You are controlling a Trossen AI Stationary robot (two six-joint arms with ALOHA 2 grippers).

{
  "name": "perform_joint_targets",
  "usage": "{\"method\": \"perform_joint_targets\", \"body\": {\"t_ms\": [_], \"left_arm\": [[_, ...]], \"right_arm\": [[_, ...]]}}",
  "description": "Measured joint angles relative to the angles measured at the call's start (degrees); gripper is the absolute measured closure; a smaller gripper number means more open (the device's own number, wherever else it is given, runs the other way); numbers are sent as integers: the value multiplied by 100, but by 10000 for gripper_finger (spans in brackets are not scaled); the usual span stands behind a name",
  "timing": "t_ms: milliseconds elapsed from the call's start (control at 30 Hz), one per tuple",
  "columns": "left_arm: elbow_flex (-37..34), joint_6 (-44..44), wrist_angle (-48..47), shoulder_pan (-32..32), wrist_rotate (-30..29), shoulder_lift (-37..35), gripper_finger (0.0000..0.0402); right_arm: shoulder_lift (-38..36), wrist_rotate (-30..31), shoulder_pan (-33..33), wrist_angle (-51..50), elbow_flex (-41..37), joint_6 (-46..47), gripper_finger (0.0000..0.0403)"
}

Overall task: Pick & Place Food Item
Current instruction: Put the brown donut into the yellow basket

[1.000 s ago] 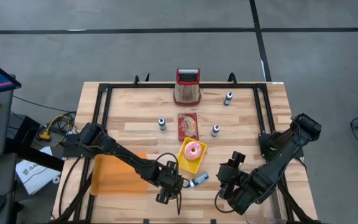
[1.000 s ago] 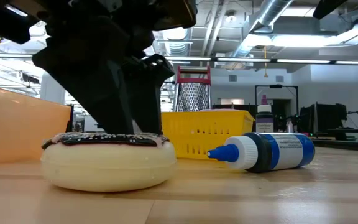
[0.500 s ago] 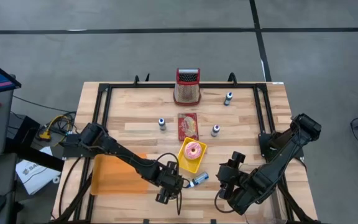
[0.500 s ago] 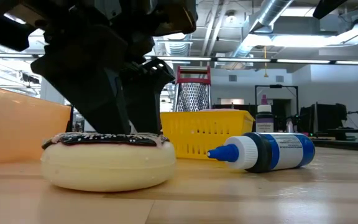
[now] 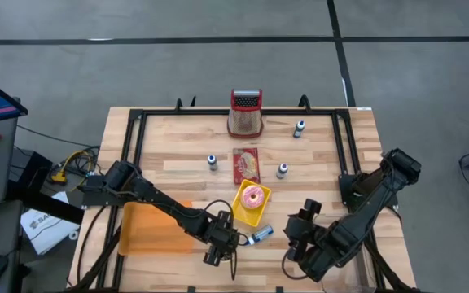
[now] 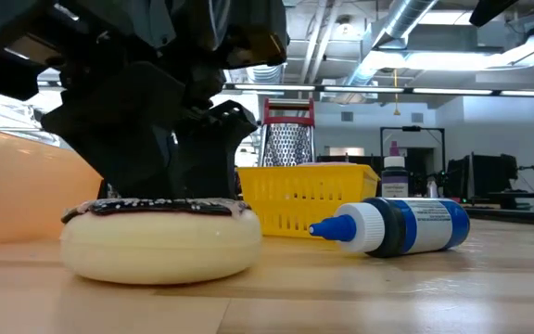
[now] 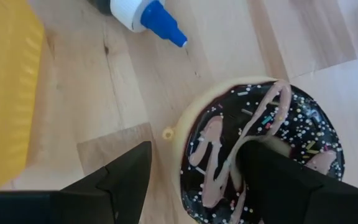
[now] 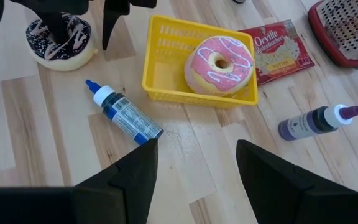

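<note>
A chocolate-iced doughnut [image 7: 303,124] with pink stripes and sprinkles lies flat on the wooden table near its front edge [image 6: 160,246]. My left gripper [image 7: 194,155] stands open over it, pointing steeply down. One finger is in the doughnut's hole and the other stands outside its rim, over bare wood. A pink-iced doughnut [image 8: 219,62] lies in a yellow basket [image 8: 166,81] just beyond. My right gripper [image 8: 196,149] hangs open above the table's front right [image 5: 295,244] with nothing between its fingers. My left gripper comes at the chocolate doughnut from above, slanting. One finger [image 7: 272,180] reaches down into the hole at the middle [image 7: 260,140], and the other finger [image 7: 126,180] stands apart from the outer side. Whether the inner finger touches the doughnut I cannot tell. The doughnut rests flat on the table.
A blue-capped bottle [image 8: 123,112] lies on its side to the right of the chocolate doughnut, in front of the basket. An orange tray [image 5: 149,228] sits at the front left. Farther back are a popcorn packet [image 5: 247,165], a red grater [image 5: 247,112] and three small bottles. A black frame [image 5: 137,130] rims the table.
</note>
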Motion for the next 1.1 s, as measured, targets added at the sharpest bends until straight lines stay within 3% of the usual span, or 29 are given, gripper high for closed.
{"method": "perform_joint_targets", "body": {"t_ms": [200,567,800,900,1100], "left_arm": [[-3,13,42,0,13,0,171],[-14,18,23,33,196,-60,306],[-29,148,-43,92,133,-338,334],[-29,200,-20,92,-277,-541,328],[-28,572,210,115,-1664,-1071,306]], "right_arm": [[0,0,0,-1,0,44,193],[0,0,0,-1,0,60,193],[0,0,15,1,-4,60,193],[-1,0,43,-12,-4,95,193],[-2,13,83,-3,-4,104,193]]}}
